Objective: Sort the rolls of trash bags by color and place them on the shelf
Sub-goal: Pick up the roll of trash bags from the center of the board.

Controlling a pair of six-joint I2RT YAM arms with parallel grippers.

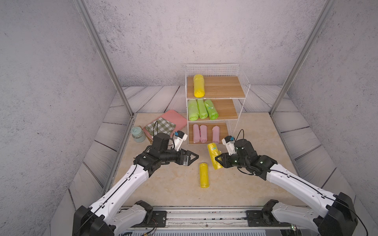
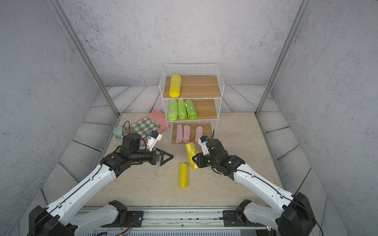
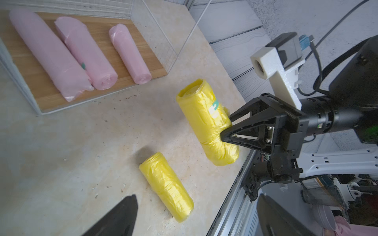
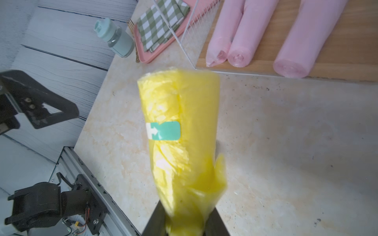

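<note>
- Right gripper clamped across the stickered yellow roll, biting nearer its front end; whether it has left the bench cannot be told.
- That roll's long axis runs front to back, pointing at the shelf just beyond.
- Its likely berth, the top board, holds one shelved yellow roll at its left edge, on the same heading.
- Left gripper, jaws wide and empty, looks nearer the loose yellow roll mid-bench.

A checkered cloth lies on a pink tray, a mint-lidded bottle just beside it.
</note>
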